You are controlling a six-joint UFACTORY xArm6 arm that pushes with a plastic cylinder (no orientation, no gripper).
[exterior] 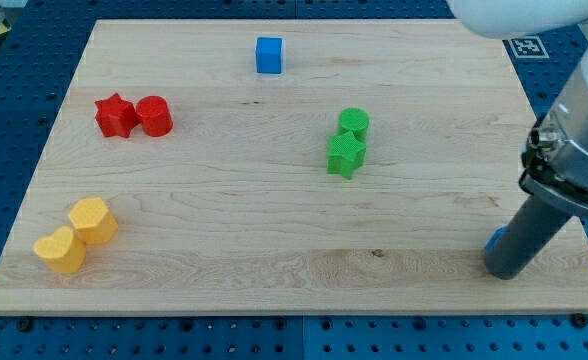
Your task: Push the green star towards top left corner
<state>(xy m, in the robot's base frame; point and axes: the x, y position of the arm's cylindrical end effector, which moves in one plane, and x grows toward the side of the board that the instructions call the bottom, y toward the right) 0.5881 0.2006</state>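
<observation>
Approach step: my tip (506, 272), no pincer fitted, sits near-right; next, get right of the green star (345, 155).

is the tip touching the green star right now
No, my tip sits near the board's lower right corner, well apart from the green star, which touches the green cylinder.
</observation>
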